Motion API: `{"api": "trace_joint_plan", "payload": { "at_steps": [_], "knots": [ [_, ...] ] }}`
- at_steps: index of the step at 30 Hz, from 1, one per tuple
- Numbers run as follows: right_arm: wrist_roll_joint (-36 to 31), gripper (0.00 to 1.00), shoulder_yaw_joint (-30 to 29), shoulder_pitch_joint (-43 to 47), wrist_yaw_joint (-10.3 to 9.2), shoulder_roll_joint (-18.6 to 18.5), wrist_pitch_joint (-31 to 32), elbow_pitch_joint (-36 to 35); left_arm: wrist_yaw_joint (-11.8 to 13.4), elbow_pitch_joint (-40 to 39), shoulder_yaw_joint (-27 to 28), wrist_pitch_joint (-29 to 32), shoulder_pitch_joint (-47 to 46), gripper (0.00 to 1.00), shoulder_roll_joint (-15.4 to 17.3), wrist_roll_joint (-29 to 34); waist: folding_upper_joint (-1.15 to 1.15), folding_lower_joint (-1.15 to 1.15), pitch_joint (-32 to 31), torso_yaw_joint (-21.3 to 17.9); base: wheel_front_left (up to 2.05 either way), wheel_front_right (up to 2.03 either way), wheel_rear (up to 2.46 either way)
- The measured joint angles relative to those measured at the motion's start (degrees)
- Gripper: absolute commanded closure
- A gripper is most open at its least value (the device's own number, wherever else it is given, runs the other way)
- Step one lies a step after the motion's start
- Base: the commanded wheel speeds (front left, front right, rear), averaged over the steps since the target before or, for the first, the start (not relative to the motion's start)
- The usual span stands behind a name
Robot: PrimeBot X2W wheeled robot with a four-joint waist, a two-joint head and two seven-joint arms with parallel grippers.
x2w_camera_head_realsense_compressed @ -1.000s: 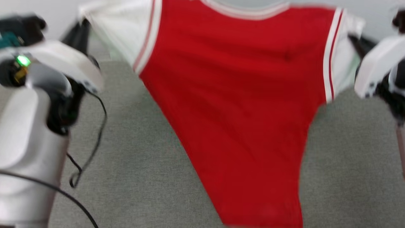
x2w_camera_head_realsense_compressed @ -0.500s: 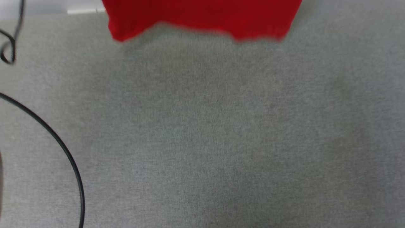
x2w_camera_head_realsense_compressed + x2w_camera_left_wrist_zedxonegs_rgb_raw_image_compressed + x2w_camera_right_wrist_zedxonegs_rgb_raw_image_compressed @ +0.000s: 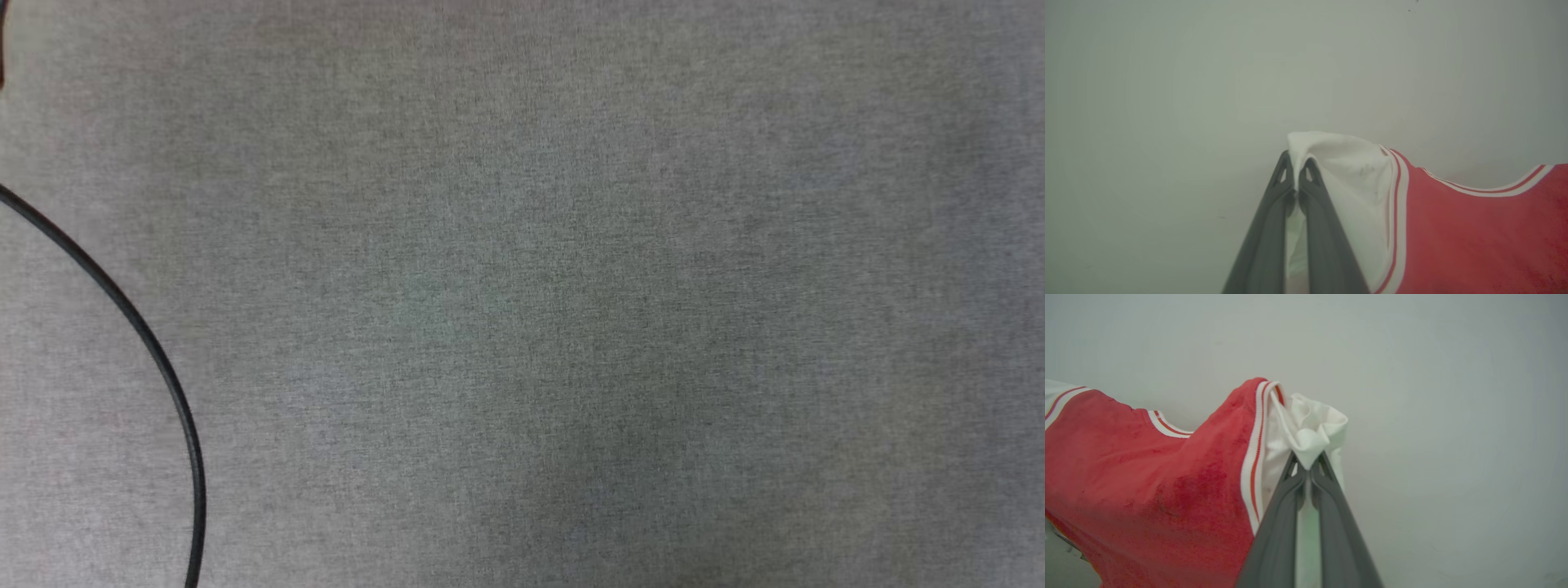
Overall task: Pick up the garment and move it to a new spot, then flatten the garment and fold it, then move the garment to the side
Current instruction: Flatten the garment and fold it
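The garment (image 3: 1474, 237), a red jersey with white sleeves and red-white striped trim, hangs stretched in the air in front of a pale wall. In the left wrist view my left gripper (image 3: 1296, 161) is shut on the bunched tip of one white sleeve (image 3: 1347, 171). In the right wrist view my right gripper (image 3: 1308, 459) is shut on the crumpled tip of the other white sleeve (image 3: 1310, 428), and the garment's red body (image 3: 1147, 477) sags away to the left. The print is hidden.
The head view looks straight down on a grey cloth-covered surface (image 3: 571, 286). A thin black cable (image 3: 155, 351) curves across its left side. A plain pale wall (image 3: 1208, 81) stands behind the held garment.
The head camera has tilted down: the garment and both arms have slid out past the top of its picture, leaving the grey surface and the cable. Both grips stay shut.
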Motion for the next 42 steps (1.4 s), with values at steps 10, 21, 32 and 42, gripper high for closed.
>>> {"api": "trace_joint_plan", "payload": {
  "at_steps": [10, 21, 32, 42],
  "knots": [
    [3.7, 1.00, 8.9, 6.4, 0.00, -0.5, -2.8, 7.2, -0.8, 4.5, -4.1, -0.8, 9.4, 1.00, 0.5, -4.2, 0.00, 0.00, -0.1, -0.5, 0.00, 0.00, 0.00],
    [13.8, 1.00, 15.2, 33.4, 0.00, -4.0, -5.8, 2.6, -0.9, -2.6, -6.9, -6.1, 39.6, 1.00, 4.0, -11.3, 0.00, -0.01, -11.4, -1.0, 0.00, 0.00, 0.00],
    [17.4, 1.00, 11.3, 65.4, 0.02, -7.5, -4.7, -13.6, 8.2, -20.2, -5.5, -7.3, 72.2, 1.00, 5.8, -12.9, 0.00, -0.03, -24.3, -0.8, 0.00, 0.00, 0.00],
    [13.2, 1.00, -2.2, 94.2, 0.03, -3.0, 3.9, -31.1, 20.9, -41.1, -3.0, -4.9, 98.4, 1.00, 7.6, -16.3, 0.00, -0.03, -31.2, -0.9, 0.00, 0.00, 0.00]
  ]
}}
